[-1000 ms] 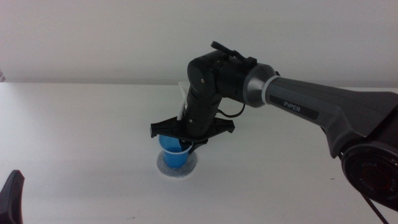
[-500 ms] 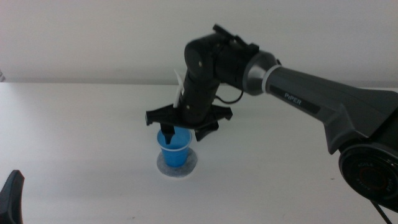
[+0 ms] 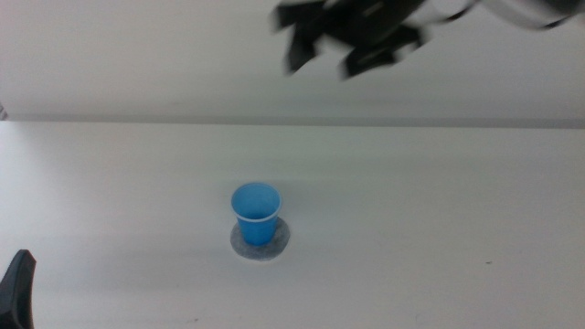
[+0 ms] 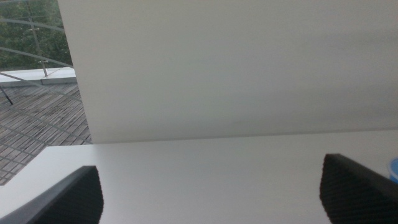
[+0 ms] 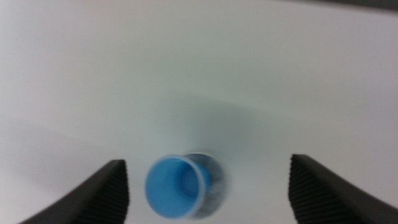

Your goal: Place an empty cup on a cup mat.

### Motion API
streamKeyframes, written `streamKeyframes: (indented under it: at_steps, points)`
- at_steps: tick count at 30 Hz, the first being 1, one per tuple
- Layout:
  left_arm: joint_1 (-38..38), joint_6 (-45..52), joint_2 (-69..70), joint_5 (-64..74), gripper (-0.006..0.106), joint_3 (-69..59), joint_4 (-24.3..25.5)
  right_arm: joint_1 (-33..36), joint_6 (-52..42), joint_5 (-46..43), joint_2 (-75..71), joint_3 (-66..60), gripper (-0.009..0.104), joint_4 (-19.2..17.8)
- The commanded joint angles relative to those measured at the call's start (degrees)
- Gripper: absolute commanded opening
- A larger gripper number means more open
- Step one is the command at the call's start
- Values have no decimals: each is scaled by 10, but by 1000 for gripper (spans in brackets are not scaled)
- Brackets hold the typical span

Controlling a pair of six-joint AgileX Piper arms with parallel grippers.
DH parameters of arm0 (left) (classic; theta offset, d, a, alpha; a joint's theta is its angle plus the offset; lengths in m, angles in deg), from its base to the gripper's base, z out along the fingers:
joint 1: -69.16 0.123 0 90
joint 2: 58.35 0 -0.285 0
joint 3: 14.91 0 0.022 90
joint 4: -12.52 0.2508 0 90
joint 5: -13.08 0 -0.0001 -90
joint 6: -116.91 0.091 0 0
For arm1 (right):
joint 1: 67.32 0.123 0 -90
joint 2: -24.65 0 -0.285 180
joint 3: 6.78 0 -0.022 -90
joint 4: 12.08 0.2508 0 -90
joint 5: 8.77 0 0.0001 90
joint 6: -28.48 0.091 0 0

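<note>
- Cup (image 3: 256,212) stands upright on cup mat (image 3: 261,243), mid-counter (image 3: 439,228); placement looks done.
- Right gripper (image 3: 352,37) high above, blurred, jaws spread, empty.
- Left gripper (image 4: 211,193) waits near left, jaws apart.

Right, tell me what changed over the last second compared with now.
The right gripper let go of the cup and rose clear, from around its rim to high above the table, jaws open and blurred with motion. The cup stayed upright on the cup mat, neither shifted. The left gripper kept waiting at the table's near left corner, jaws open.
</note>
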Motion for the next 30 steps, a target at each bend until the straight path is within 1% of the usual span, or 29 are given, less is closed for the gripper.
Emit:
streamKeyframes:
  at_steps: [1,3,7,10,13,17,20,23,25,27,30]
  points:
    - [-5,0,23,-7,94,-24,0,-38,-28,65,-77,-47,75,3]
    - [-5,0,23,-7,94,-24,0,-70,-40,65,-154,-115,79,-11]
    - [-5,0,23,-7,94,-24,0,-145,-53,54,-312,-268,79,-46]
    - [-5,0,23,-7,94,-24,0,-196,-52,-8,-436,-396,79,-53]
    - [-5,0,23,-7,94,-24,0,-229,-38,-74,-558,-523,79,-55]
    - [-5,0,23,-7,94,-24,0,-234,-37,-149,-679,-646,79,-81]
    - [-5,0,23,-7,94,-24,0,-234,-44,-157,-756,-717,79,-110]
    - [-5,0,23,-7,94,-24,0,-234,-44,-162,-823,-770,79,-163]
    - [-5,0,23,-7,94,-24,0,-234,-49,-184,-864,-814,79,-185]
    - [-5,0,23,-7,94,-24,0,-234,-89,-225,-899,-859,79,-180]
    - [-5,0,23,-7,94,-24,0,-234,-199,-288,-949,-935,85,-136]
